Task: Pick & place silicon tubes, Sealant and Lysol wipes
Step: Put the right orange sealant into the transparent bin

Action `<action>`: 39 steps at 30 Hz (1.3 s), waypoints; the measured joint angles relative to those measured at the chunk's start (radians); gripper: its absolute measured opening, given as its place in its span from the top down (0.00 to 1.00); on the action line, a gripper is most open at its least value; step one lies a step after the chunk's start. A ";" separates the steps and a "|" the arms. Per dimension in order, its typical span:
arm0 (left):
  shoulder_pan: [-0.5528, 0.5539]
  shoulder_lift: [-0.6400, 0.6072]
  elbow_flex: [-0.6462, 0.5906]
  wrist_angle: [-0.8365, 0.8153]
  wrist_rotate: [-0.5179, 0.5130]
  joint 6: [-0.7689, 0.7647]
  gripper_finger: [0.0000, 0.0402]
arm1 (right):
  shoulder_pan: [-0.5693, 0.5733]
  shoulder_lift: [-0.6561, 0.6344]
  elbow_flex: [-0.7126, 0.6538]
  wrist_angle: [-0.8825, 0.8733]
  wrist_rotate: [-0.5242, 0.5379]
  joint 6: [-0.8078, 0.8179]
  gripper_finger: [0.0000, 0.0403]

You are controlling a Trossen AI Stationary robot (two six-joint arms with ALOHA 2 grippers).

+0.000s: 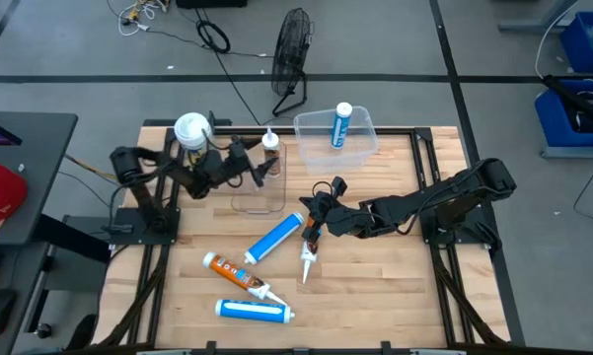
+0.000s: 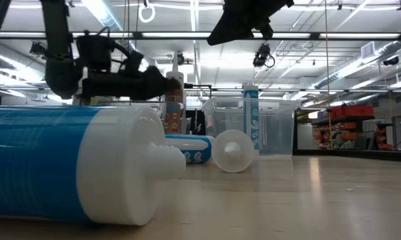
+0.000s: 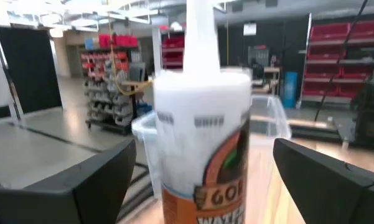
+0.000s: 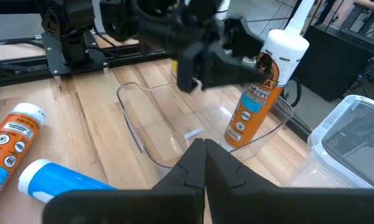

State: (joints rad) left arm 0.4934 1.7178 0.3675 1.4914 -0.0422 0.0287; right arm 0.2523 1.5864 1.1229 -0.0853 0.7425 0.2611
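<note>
Currently the Lysol wipes (image 1: 190, 129) canister stands upright at the desk's (image 1: 375, 296) far left edge, white lid up, just behind the left arm.

An orange sealant tube (image 1: 270, 148) with a white nozzle stands upright in a clear shallow tray (image 1: 257, 197). The left gripper (image 1: 260, 170) sits level with this tube; in the left wrist view its fingers (image 3: 81, 186) are spread wide to either side of the tube (image 3: 202, 137), not pressing it. The right wrist view agrees: tube (image 4: 261, 87) upright in the tray (image 4: 143, 137), left gripper (image 4: 233, 46) alongside.

Behind, a clear tub (image 1: 360, 133) at the far edge holds one blue tube (image 1: 340, 125) standing upright.

The right gripper (image 1: 314, 215) hovers over mid-desk with its fingers (image 4: 193, 168) closed together, holding nothing. A small orange tube with white nozzle (image 1: 307, 251) lies directly below it.

Three more tubes lie flat toward the near edge: a blue one (image 1: 274, 239) at a diagonal, an orange one (image 1: 239, 275) beside it, and a second blue one (image 1: 254, 311) nearest the edge, which fills the low view's foreground (image 2: 73, 163).
</note>
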 joint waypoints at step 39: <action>-0.740 -0.463 -0.195 -0.295 -0.443 0.110 0.04 | -0.127 0.000 0.155 -0.615 -0.520 -0.260 0.34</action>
State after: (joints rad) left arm -0.2463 1.2545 0.1724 1.1960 -0.4855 0.1392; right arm 0.1255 1.5860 1.2779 -0.7004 0.2223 0.0010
